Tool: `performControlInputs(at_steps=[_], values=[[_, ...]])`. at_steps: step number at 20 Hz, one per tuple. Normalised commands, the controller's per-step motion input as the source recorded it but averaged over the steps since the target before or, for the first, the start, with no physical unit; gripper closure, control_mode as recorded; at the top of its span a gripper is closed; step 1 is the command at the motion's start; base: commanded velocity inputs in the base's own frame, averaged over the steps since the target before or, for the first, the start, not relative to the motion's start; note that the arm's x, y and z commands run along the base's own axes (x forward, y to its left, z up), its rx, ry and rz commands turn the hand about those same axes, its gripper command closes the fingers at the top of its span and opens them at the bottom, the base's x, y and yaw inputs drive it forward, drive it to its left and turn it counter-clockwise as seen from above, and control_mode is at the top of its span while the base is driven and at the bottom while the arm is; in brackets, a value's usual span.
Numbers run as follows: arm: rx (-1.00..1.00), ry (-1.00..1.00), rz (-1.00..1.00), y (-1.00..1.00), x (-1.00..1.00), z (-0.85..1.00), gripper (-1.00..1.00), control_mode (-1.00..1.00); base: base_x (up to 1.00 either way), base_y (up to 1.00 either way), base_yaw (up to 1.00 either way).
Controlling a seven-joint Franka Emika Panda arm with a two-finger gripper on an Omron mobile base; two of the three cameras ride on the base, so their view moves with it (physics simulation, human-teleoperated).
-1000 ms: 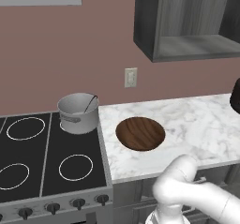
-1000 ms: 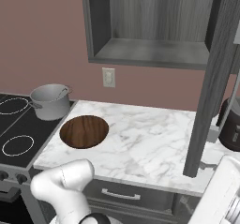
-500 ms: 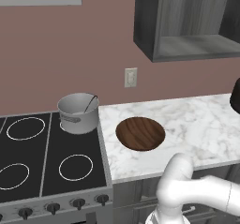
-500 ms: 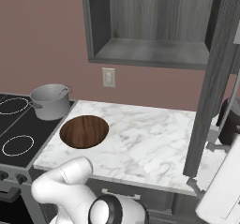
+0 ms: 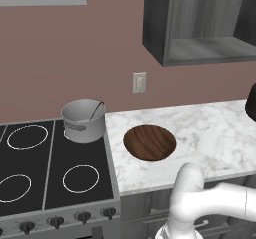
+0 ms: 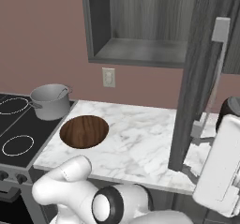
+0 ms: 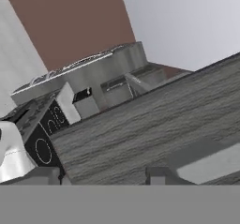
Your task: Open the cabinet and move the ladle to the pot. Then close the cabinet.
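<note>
The cabinet [image 6: 140, 21] on the wall stands open, its dark wood-grain door [image 6: 197, 68] swung out toward me with the silver bar handle [image 6: 216, 78] on its face. My gripper [image 6: 193, 152] is at the door's lower end, one finger above the other and apart, with the door's bottom corner between them. In the hand view the gripper [image 7: 103, 176] faces the wood-grain door [image 7: 140, 124], and the handle [image 7: 206, 164] shows at lower right. The pot [image 5: 83, 120] sits at the stove's back right corner, and the ladle's thin handle [image 5: 96, 110] leans out of it.
A round brown wooden disc [image 5: 149, 142] lies on the marble counter [image 5: 210, 133] beside the stove [image 5: 40, 168]. A dark appliance [image 6: 229, 108] stands at the counter's far right, behind the open door. A wall outlet [image 5: 139, 82] sits above the counter.
The hand has risen from the lower right up to the bottom end of the open door, and its fingers have drawn somewhat closer together. Pot, ladle and disc are unmoved.
</note>
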Motion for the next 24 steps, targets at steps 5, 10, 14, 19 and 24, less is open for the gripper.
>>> performControlInputs(at_steps=[5,10,14,19,24], values=[[-0.02,0.0,0.0,0.73,0.7,0.04,-1.0,-1.0,0.0,0.0,0.0],[0.0,0.0,-0.01,0.64,0.98,0.04,-1.0,-1.0,0.0,0.0,0.0],[0.0,0.0,-0.02,0.51,1.0,0.1,-1.0,-1.0,0.0,0.0,0.0],[0.0,0.0,-0.05,0.38,1.0,0.02,-1.0,-1.0,0.0,0.0,0.0],[0.0,0.01,-0.04,0.3,1.0,0.02,-1.0,-1.0,0.0,0.0,0.0]])
